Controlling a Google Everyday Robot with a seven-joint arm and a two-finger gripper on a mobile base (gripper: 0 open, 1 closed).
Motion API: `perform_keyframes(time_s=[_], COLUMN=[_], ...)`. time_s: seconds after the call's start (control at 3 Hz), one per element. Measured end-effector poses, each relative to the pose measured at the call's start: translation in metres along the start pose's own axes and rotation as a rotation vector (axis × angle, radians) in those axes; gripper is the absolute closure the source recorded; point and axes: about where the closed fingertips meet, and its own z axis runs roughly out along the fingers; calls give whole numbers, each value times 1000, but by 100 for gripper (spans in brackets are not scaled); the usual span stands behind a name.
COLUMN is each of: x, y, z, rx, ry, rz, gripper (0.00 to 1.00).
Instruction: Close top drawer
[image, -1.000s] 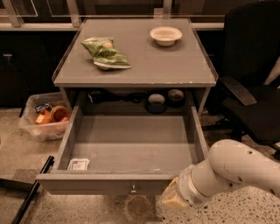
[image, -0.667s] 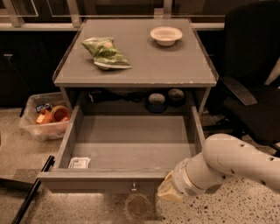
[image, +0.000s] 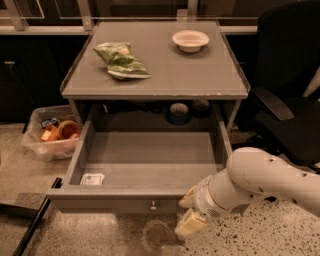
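The top drawer (image: 115, 204) of the grey cabinet stands pulled far out toward me. Its flat front faces me with a small round metal knob (image: 153, 205) at the centre. Inside it lie a small white card (image: 92, 179) at the front left corner and dark round things at the back. My gripper (image: 187, 211) on the white arm (image: 260, 180) is at the right end of the drawer front, just right of the knob, with the cream fingers (image: 190, 223) apart and holding nothing. The lower drawers are out of view.
A green chip bag (image: 121, 60) and a white bowl (image: 190, 40) lie on the cabinet top (image: 165, 75). A clear bin of items (image: 52, 132) stands on the floor at left, a black chair (image: 285, 100) at right. A black pole (image: 30, 225) lies at bottom left.
My arm and gripper have moved left and a little up, closer to the drawer front. The drawer has moved in a little.
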Motion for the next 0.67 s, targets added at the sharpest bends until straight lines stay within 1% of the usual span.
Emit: perform_keyframes(time_s=[0.33, 0.67], x=[-7, -7], y=[-29, -28], z=[5, 5], rx=[25, 25], ry=[6, 6], rz=[-4, -4], gripper=[0, 0])
